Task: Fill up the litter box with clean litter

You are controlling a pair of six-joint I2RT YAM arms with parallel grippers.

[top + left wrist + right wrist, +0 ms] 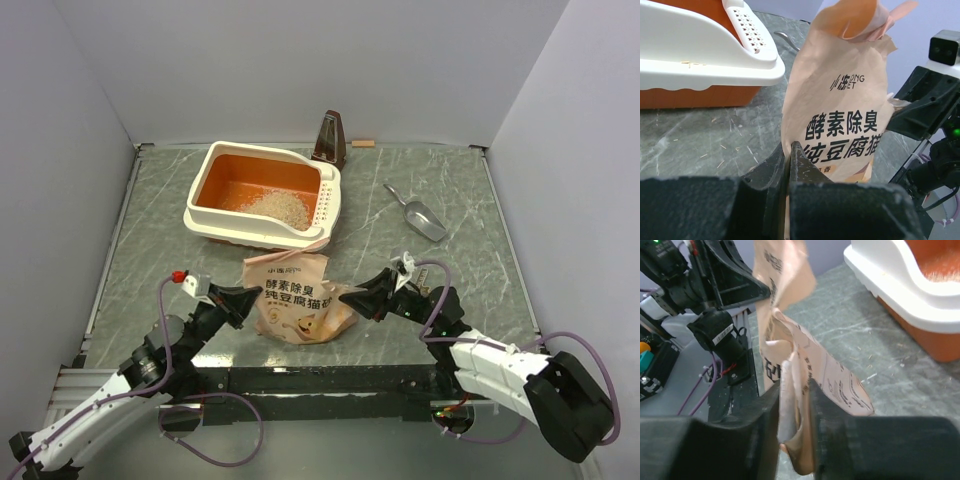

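Top external: both arms are on the tan bag (295,300), just in front of the litter box (262,236). My left gripper (252,297) is pinched onto one side edge and my right gripper (352,297) is clamped on the other. I reckon that keeps the floppy bag controlled for tipping. Clean litter (275,206) lies heaped inside the box, toward its slotted end.

Lab test cell: boxed in by plain white walls (300,70), marbled table (160,260), two robot arms (490,365) bolted at its edge, purple cables (165,325) trailing loose.
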